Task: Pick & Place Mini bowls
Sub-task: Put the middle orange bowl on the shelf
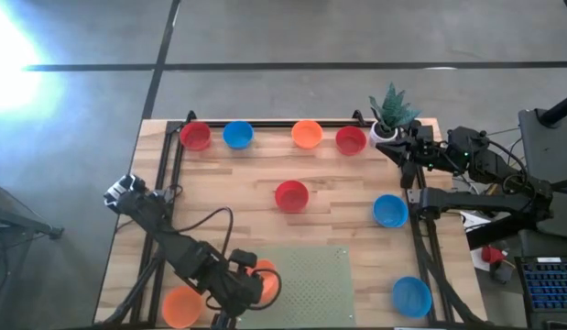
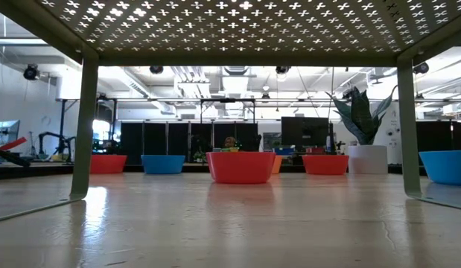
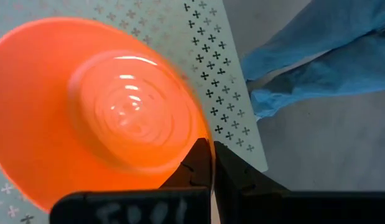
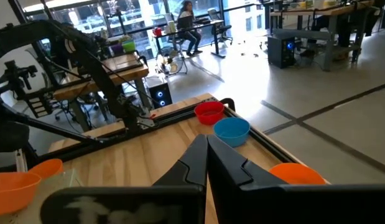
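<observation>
My left gripper is at the table's near edge, shut on an orange mini bowl over the green perforated plate. A second orange bowl sits on the table at the near left corner. Red, blue, orange and red bowls stand in a row along the far edge. A red bowl sits mid-table, and two blue bowls stand on the right. My right gripper is shut and empty at the far right, beside the plant pot. My left gripper pinches the orange bowl's rim between its two fingers, on the rim's side nearest the wrist. The bowl lies over the green perforated plate. Whether it rests on the plate or is lifted clear, I cannot tell.
The green perforated plate stands on legs above the table's near middle. A small white pot with a green plant stands at the far right corner. Blue cloth of a person shows past the plate's edge. Black rails run along the table's sides.
</observation>
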Controlling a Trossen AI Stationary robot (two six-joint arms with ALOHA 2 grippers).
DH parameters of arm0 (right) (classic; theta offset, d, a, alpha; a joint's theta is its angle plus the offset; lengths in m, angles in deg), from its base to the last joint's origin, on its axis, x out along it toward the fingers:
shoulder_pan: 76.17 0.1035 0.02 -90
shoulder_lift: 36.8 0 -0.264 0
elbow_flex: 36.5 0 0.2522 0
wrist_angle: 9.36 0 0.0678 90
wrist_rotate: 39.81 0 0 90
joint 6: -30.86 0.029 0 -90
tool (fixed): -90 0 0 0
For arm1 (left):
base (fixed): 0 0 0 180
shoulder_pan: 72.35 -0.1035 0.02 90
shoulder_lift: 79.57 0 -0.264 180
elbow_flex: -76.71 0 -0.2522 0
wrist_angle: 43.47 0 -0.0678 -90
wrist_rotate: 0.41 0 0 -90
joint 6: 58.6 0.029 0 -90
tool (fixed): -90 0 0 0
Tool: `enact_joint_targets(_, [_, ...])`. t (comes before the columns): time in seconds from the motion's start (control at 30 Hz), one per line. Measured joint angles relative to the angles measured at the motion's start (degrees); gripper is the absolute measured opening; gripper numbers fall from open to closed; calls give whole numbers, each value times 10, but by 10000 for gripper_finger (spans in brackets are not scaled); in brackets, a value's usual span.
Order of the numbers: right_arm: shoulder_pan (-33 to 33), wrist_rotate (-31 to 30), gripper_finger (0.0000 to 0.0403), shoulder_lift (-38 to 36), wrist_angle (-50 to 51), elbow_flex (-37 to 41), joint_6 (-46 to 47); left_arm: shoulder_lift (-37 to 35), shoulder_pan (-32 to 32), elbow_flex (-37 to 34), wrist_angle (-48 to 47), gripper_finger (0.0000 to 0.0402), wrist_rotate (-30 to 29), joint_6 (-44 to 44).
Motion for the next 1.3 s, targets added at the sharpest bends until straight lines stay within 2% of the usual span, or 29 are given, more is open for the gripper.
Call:
enact_joint_targets(0.83, [0, 4, 8, 0, 4, 0, 0, 9, 0, -3, 23, 22, 16, -2])
enact_joint_targets(1.3, [0, 4, 8, 0, 25, 0, 0, 9, 0, 20, -17, 2, 16, -3])
